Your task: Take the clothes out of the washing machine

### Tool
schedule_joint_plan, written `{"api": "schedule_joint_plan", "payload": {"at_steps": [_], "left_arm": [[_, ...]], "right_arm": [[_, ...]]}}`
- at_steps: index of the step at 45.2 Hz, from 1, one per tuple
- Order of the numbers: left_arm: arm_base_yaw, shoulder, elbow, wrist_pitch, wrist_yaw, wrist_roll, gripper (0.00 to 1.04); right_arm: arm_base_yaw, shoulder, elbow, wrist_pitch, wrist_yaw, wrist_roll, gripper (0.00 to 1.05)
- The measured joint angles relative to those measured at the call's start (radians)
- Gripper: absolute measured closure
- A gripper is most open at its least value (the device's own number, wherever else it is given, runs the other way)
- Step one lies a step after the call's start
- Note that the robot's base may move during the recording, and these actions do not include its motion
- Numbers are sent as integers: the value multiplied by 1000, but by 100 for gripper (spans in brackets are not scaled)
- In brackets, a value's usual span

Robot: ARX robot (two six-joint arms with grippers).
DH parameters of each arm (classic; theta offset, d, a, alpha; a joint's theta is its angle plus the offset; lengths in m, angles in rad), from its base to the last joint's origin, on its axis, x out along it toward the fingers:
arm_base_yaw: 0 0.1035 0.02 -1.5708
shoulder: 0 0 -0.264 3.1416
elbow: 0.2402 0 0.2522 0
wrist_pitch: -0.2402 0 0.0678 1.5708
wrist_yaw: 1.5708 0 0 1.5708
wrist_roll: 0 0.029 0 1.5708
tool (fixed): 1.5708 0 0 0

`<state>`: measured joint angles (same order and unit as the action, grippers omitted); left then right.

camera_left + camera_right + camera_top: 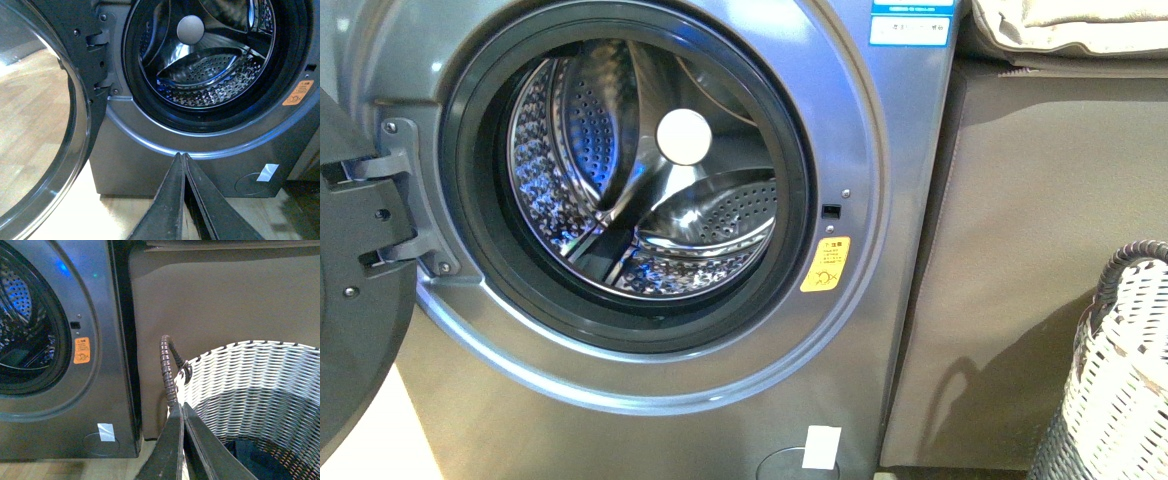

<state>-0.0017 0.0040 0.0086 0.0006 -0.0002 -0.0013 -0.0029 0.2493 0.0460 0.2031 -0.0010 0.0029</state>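
Note:
The grey washing machine (880, 200) stands with its porthole door (350, 330) swung open to the left. Its perforated steel drum (620, 200) shows only bare metal, with no fabric inside. The left wrist view has my left gripper (182, 156) shut and empty, low in front of the washing machine (150, 165) below the drum mouth (210, 75). My right gripper (181, 406) is shut and empty at the near rim of a white woven basket (260, 385). Dark navy clothes (252, 457) lie at the bottom of that basket. Neither gripper shows in the front view.
A beige cabinet (1020, 250) stands right of the machine with folded pale cloth (1070, 25) on top. The basket (1120, 380) sits in front of it, its brown handle (167, 370) close to my right gripper. The open door (45, 125) takes up the left side over wooden floor.

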Motion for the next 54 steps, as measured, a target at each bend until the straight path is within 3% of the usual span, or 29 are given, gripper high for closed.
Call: {"api": "schedule_joint_plan", "payload": {"at_steps": [12,18,35,50,54], "left_arm": [[0,0,0,0,0,0,101],[0,0,0,0,0,0,101],[0,0,0,0,0,0,101],[0,0,0,0,0,-1,46],[0,0,0,0,0,-1,27]], "right_arm": [[0,-74,-42,-27,0,0,102],[0,-216,-41,-192,0,0,102],[0,-245,-41,-201,0,-2,102],[0,-245,-41,-201,0,-2,45],[0,-245,-41,-201,0,-2,26]]}}
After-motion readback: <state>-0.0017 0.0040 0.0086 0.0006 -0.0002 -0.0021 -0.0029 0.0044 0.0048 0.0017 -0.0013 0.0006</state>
